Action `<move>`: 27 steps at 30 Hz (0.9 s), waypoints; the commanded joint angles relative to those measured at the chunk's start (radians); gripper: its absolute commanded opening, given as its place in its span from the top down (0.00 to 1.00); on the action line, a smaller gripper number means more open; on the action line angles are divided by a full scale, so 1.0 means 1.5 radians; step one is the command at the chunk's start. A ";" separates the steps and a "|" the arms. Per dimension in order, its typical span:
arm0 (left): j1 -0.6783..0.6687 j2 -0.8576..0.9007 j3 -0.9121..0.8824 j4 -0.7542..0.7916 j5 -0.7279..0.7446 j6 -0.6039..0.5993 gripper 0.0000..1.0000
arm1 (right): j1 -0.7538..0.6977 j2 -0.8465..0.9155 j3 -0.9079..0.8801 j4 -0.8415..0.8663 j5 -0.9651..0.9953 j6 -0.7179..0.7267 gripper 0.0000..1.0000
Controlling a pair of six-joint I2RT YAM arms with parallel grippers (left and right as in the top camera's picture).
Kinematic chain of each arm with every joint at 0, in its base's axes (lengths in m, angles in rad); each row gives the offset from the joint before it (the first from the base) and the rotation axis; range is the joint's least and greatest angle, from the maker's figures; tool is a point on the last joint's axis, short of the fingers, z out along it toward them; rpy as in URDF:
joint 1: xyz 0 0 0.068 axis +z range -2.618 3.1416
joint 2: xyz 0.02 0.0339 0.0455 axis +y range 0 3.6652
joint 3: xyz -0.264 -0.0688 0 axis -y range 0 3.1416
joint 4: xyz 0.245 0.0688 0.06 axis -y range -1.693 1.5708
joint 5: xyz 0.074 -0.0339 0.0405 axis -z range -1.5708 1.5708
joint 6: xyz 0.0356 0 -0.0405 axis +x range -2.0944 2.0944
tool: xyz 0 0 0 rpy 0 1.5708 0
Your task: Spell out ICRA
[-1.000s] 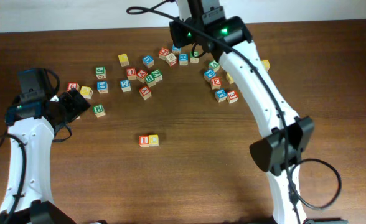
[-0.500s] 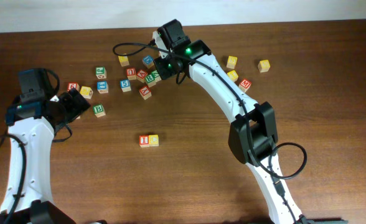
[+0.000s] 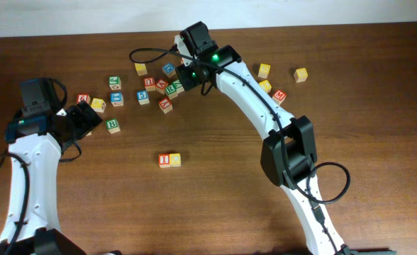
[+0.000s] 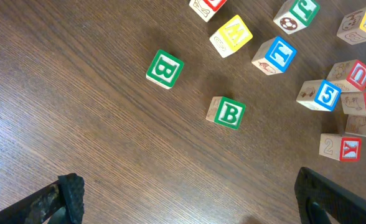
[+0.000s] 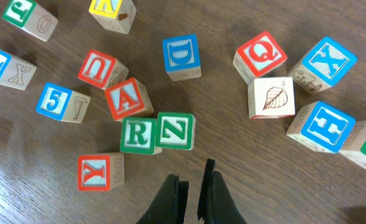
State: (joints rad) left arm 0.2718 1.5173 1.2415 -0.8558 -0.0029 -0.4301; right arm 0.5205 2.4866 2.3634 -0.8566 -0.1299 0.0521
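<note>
our right pincer (image 5: 192, 175) hangs closed and empty, nearer than the wide-spread left pincer (image 4: 189, 199) to the green r (image 5: 137, 135), which lies just ahead-left of its tips against an n block (image 5: 175, 130); i (image 3: 164, 160) and c (image 3: 175, 159) sit side by side on the bench (image 3: 123, 212).

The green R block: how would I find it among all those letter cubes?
On the wooden table, look just ahead of the right gripper in the right wrist view. The green R sits there side by side with a green N cube. It is the left one of the pair, next to the red A.
</note>
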 commanded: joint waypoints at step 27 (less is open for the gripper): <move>0.004 0.001 0.002 -0.001 0.005 -0.002 0.01 | 0.048 0.069 0.001 0.118 0.027 0.003 0.80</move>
State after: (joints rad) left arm 0.2718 1.5173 1.2415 -0.8558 -0.0029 -0.4301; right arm 0.6075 2.5771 2.3634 -0.6933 -0.1020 0.0536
